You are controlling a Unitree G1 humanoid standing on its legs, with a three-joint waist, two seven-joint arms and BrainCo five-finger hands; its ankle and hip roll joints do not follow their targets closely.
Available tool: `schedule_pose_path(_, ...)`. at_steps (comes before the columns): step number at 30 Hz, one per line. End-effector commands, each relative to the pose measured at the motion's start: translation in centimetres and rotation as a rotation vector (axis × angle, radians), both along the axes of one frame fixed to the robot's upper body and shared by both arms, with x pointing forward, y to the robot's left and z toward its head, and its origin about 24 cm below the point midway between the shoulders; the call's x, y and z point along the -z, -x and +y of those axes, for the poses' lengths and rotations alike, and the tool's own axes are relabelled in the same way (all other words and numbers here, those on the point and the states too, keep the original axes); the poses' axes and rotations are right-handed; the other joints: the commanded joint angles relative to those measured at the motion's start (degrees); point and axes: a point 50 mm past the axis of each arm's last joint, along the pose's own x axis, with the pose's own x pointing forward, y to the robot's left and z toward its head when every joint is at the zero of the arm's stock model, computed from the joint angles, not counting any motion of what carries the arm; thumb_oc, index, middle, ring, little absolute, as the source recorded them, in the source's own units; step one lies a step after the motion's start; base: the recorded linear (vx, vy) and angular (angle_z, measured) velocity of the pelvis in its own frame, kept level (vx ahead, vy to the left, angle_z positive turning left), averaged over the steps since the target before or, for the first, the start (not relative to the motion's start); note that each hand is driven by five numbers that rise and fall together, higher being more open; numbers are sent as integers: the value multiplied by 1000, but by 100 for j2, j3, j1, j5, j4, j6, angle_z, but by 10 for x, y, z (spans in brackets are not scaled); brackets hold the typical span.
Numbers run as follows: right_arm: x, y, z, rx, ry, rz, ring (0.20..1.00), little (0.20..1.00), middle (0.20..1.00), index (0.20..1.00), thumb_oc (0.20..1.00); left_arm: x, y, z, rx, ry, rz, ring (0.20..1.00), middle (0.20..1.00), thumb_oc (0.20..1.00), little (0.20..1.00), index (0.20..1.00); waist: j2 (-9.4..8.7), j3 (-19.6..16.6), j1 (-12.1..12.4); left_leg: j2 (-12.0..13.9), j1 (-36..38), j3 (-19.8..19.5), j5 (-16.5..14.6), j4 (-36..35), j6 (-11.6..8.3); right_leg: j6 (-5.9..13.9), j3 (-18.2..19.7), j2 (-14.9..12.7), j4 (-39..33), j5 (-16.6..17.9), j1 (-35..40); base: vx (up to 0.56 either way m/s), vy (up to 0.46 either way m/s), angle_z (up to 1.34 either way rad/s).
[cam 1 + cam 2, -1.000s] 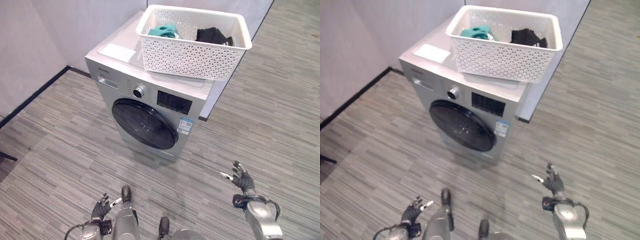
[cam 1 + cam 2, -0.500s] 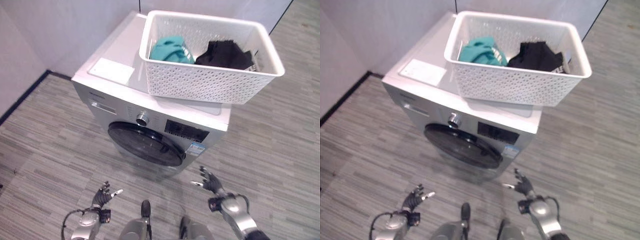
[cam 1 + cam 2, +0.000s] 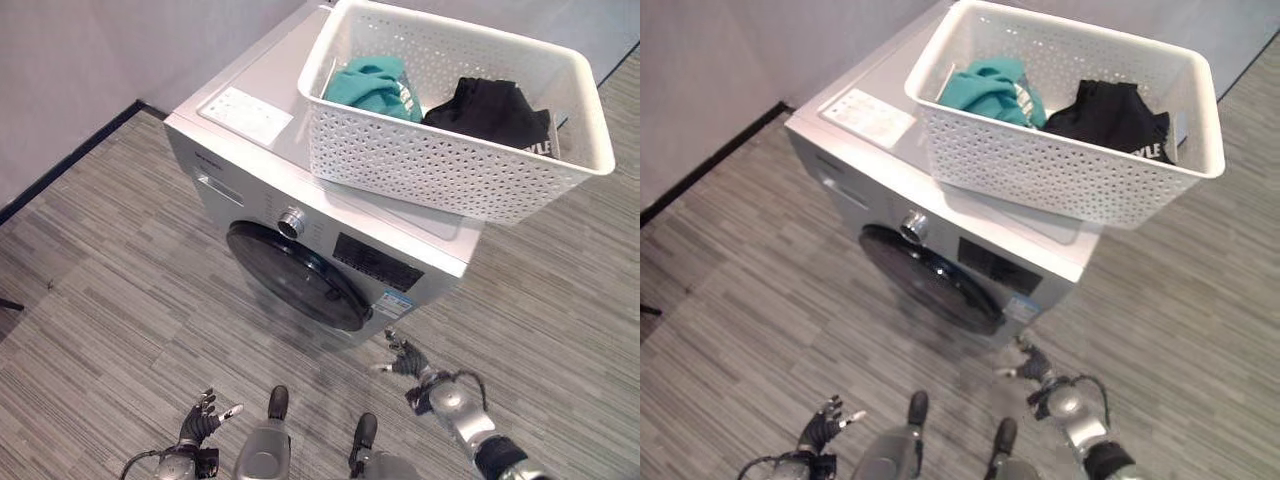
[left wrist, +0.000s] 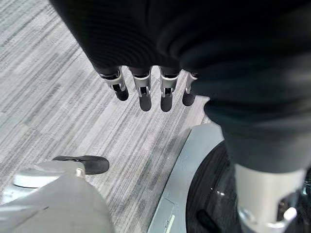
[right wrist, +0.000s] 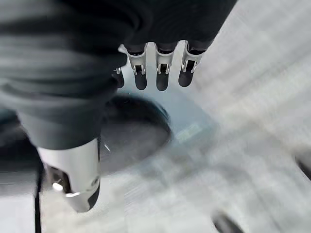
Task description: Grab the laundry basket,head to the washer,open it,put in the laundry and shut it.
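Left eye view has the white laundry basket [image 3: 470, 160] sitting on top of the washer [image 3: 300, 190], over toward its right edge and hanging a bit past the front right corner. Inside it there's a teal garment [image 3: 372, 85] on the left and a black garment [image 3: 490, 108] on the right. Washer's round dark door [image 3: 292, 277] is closed, with a silver knob [image 3: 291, 221] just above it. Right hand [image 3: 408, 360] hovers low by the washer's front right corner, fingers spread and relaxed, holding nothing. Left hand [image 3: 203, 417] hangs down over the grey striped floor [image 3: 100, 300], well apart from the washer, fingers loose too, nothing in it.
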Motion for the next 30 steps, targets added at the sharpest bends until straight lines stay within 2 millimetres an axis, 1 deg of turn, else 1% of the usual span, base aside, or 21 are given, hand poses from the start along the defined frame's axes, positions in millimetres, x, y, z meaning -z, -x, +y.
schedule_pose_path(1,-29,-5,6,-91,34,-168,1000,1000,1000,1000,1000,-2,-5,1,36,-9,-16,1000,1000,1000,1000,1000,41,-271,24,307,-138,168,-124,179,-95,75,59,-274,204,-402,253,40,-32,2)
schedule_pose_path(3,-39,-5,4,-90,26,-219,1000,1000,1000,1000,1000,-1,-2,1,27,-8,-9,1000,1000,1000,1000,1000,35,-294,18,302,-111,153,-124,151,-92,75,71,-267,190,-415,272,20,-15,0)
schedule_pose_path(5,-41,-5,1,-79,23,-228,1000,1000,1000,1000,1000,-1,-2,1,27,-5,-11,1000,1000,1000,1000,1000,38,-287,24,303,-101,145,-119,137,-92,71,80,-265,206,-423,264,0,0,0)
schedule_pose_path(8,-46,-17,3,-54,13,-249,1000,1000,1000,1000,1000,-2,-5,-2,49,-3,-20,1000,1000,1000,1000,1000,65,-237,67,288,-145,106,-97,115,-91,60,81,-268,216,-421,222,-8,-11,4)
schedule_pose_path(9,-49,-27,9,-51,7,-260,1000,1000,1000,1000,1000,-2,-7,-3,52,0,-23,1000,1000,1000,1000,1000,92,-198,108,276,-198,81,-84,111,-98,65,51,-269,178,-405,205,-15,-9,8)
schedule_pose_path(10,-51,-30,12,-51,1,-266,1000,1000,1000,1000,1000,-2,-8,-4,54,1,-26,1000,1000,1000,1000,1000,104,-182,124,268,-227,68,-77,112,-99,67,41,-269,161,-400,199,-8,-2,7)
schedule_pose_path(12,-52,-32,15,-54,-9,-271,1000,1000,1000,1000,1000,-2,-8,-5,56,1,-25,1000,1000,1000,1000,1000,109,-169,130,265,-248,55,-76,117,-98,67,32,-269,155,-398,193,4,4,6)
schedule_pose_path(16,-60,-43,28,-55,-55,-296,1000,1000,1000,1000,1000,-2,-10,-6,52,3,-30,1000,1000,1000,1000,1000,157,-69,221,232,-375,1,-53,126,-87,70,10,-283,196,-394,98,-13,5,2)
schedule_pose_path(19,-67,-53,44,-30,-207,-287,1000,1000,1000,1000,1000,-5,-16,-6,7,26,-61,1000,1000,1000,1000,1000,240,109,293,185,-518,-52,-10,114,-82,73,54,-312,231,-340,-103,-58,22,7)
schedule_pose_path(20,-67,-53,44,-30,-207,-287,1000,1000,1000,1000,1000,-5,-16,-6,7,26,-61,1000,1000,1000,1000,1000,238,92,283,180,-541,-62,1,110,-79,74,45,-314,227,-333,-119,-64,34,25)
schedule_pose_path(21,-74,-65,54,2,-288,-282,1000,1000,1000,1000,1000,-9,-23,-10,-25,61,-96,1000,1000,1000,1000,1000,320,226,370,116,-726,-68,50,91,-93,90,83,-331,115,-232,-247,-41,39,21)
schedule_pose_path(22,-77,-68,56,6,-302,-289,1000,1000,1000,1000,1000,-9,-24,-10,-35,68,-102,1000,1000,1000,1000,1000,334,240,386,108,-775,-61,51,90,-98,95,93,-336,72,-217,-266,-41,39,11)
schedule_pose_path(26,-82,-74,62,21,-329,-300,1000,1000,1000,1000,1000,-9,-25,-14,-59,90,-111,1000,1000,1000,1000,1000,370,282,444,40,-958,-102,69,126,-82,96,120,-358,23,-185,-357,12,19,3)
schedule_pose_path(28,-84,-75,68,21,-358,-301,1000,1000,1000,1000,1000,-8,-25,-15,-62,88,-108,1000,1000,1000,1000,1000,385,336,482,5,-1013,-110,61,144,-68,106,125,-384,42,-183,-398,33,49,4)
schedule_pose_path(30,-82,-74,75,24,-382,-284,1000,1000,1000,1000,1000,-7,-27,-17,-57,85,-102,1000,1000,1000,1000,1000,428,395,498,-64,-1143,-146,53,196,-45,108,89,-425,94,-197,-488,23,54,22)
